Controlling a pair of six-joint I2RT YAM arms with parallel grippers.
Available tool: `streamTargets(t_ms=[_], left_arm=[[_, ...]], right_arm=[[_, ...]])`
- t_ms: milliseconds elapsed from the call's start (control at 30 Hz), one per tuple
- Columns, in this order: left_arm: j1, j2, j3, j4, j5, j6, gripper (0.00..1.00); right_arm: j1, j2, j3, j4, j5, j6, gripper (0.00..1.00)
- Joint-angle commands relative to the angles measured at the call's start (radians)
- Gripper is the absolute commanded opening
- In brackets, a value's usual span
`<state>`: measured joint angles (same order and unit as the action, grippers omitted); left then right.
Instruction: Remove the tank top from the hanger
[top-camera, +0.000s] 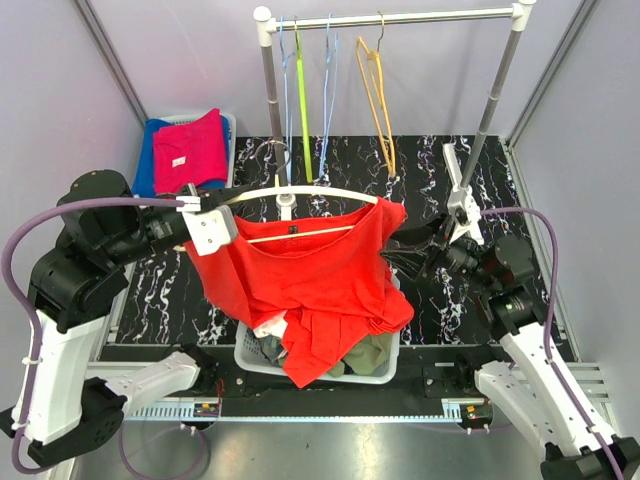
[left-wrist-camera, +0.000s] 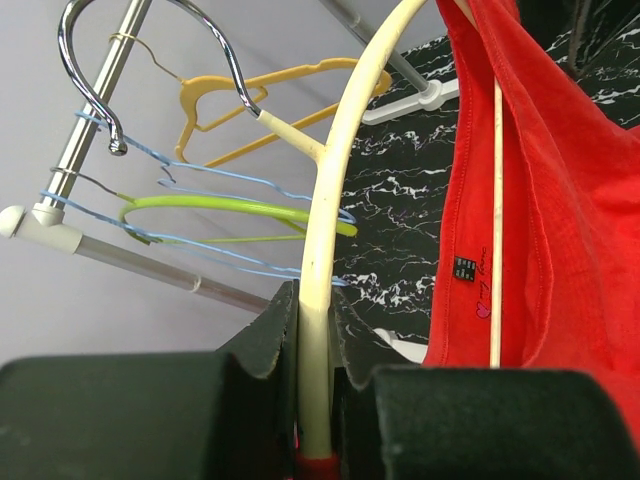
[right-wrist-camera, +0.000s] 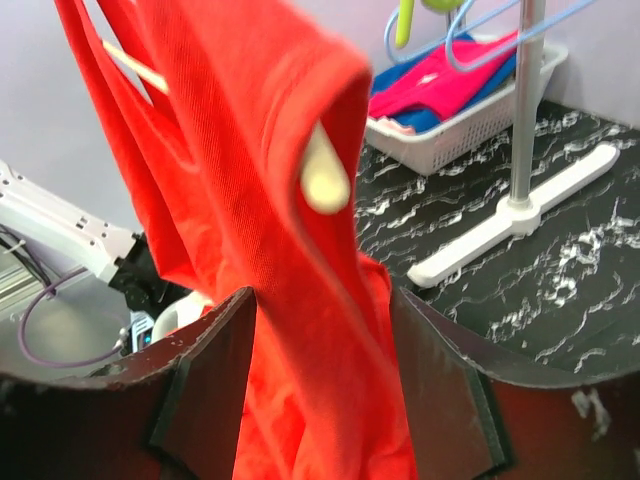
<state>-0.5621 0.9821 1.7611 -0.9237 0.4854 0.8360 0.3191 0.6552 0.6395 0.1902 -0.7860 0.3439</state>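
You have two matching arms on file. Left arm (top-camera: 75, 270): black rounded joint housings, a white tapered lower link, and the left lilac cable (top-camera: 12, 262) arching alongside. Left gripper (left-wrist-camera: 315, 320): white block body with small dark screw holes in the top view, and matte black, blocky fingers (left-wrist-camera: 130, 415). Right arm (top-camera: 510, 300): the same black housings and white link, the right lilac cable (top-camera: 548, 250), and a white bracket (top-camera: 461, 195) at the wrist. Right gripper (right-wrist-camera: 320, 330): dark faceted fingers (right-wrist-camera: 205, 390), with pale scuffs at one corner.
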Motion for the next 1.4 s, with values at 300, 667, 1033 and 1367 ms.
streamTargets(t_ms=[300,667,1033,1367], left_arm=[[0.016,-0.003,0.008,0.098,0.056,-0.021,0.0],[0.033,-0.034,-0.04,0.098,0.002,0.077,0.0],[0.094,-0.146,-0.135,0.108,0.005,-0.01,0.0],[0.108,-0.172,-0.097,0.117,0.048,-0.07,0.0]], right_arm=[[0.006,0.098,0.06,0.31,-0.032,0.113,0.32],[0.003,-0.121,0.071,-0.071,0.144,0.067,0.0],[0.003,-0.166,0.126,-0.484,0.735,0.093,0.0],[0.005,-0.089,0.131,-0.339,0.277,0.004,0.0]])
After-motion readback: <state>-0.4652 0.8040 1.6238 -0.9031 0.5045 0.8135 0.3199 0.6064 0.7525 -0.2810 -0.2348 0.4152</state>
